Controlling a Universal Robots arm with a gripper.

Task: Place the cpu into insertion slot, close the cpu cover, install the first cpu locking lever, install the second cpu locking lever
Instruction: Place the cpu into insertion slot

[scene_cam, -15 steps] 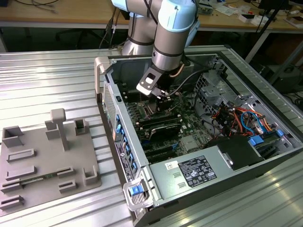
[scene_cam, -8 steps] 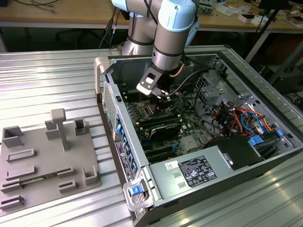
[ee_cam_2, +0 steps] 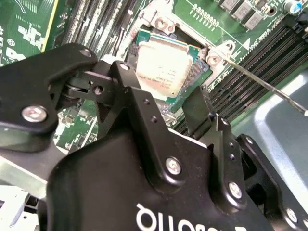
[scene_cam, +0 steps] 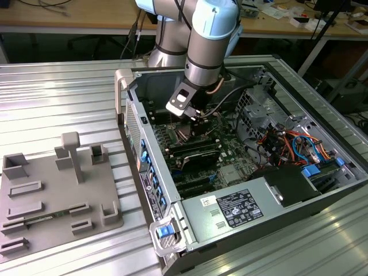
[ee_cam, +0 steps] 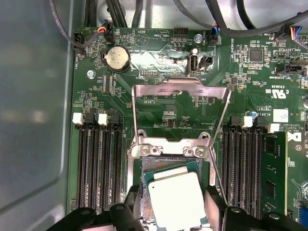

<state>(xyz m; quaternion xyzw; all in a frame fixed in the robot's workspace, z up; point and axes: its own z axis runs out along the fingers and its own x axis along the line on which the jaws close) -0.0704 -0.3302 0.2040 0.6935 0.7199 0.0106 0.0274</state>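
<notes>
One cpu [ee_cam: 176, 195] (cover [ee_cam: 180, 87] open) loose at the slot

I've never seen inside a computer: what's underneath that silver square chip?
Under the cpu is the insertion slot: a grey strip of its contact field shows beside the chip. The rest is covered by the chip, which is not seated yet.

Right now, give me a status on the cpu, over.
Gripper part open around the cpu. It sits at the insertion slot, slightly askew. The cpu cover swung open. Nothing blocking the slot.
</notes>
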